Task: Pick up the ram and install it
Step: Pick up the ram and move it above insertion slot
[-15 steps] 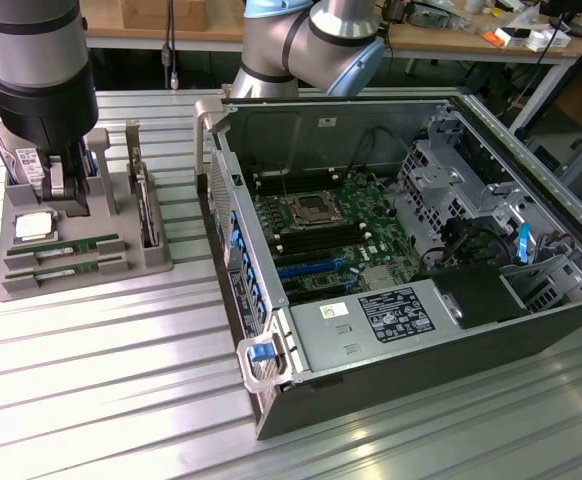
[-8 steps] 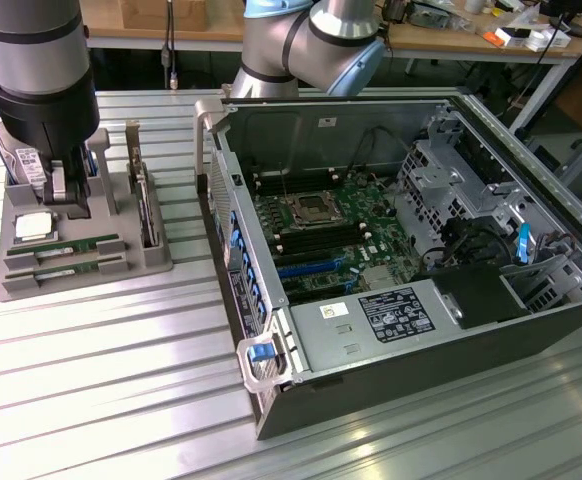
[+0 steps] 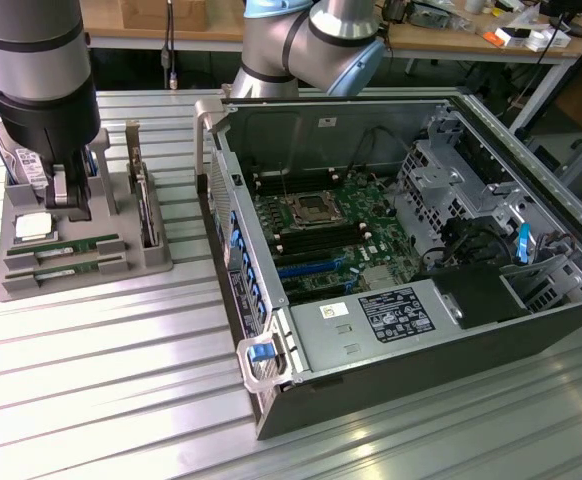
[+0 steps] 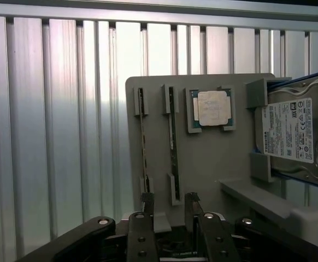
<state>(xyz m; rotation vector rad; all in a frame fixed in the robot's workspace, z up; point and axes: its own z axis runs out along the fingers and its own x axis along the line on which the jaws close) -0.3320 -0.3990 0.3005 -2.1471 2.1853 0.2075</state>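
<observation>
Two rams stand on edge in the slots of a grey holder [image 3: 151, 262]: one ram [image 4: 173, 150] runs toward the gap between my fingertips, and the other ram [image 4: 143, 143] lies beside it. In the exterior view they are thin green sticks [image 3: 79, 246] at the holder's front. My gripper [image 4: 169, 210] hangs over the holder [image 4: 202, 169], open, with nothing between its fingers [image 4: 148, 206]. In the exterior view the gripper [image 3: 71, 200] is just behind the rams, above the holder. The open computer case [image 3: 491, 310] lies to the exterior view's right, its motherboard memory slots [image 3: 316, 240] exposed.
On the holder also sit a square silver processor [image 4: 213, 107] and a hard drive [image 4: 298, 131] with a white label. An expansion card [image 3: 147, 205] stands on edge at the holder's right. The ribbed metal table [image 3: 101, 380] stretches in front. A cluttered workbench [image 3: 511, 30] runs behind.
</observation>
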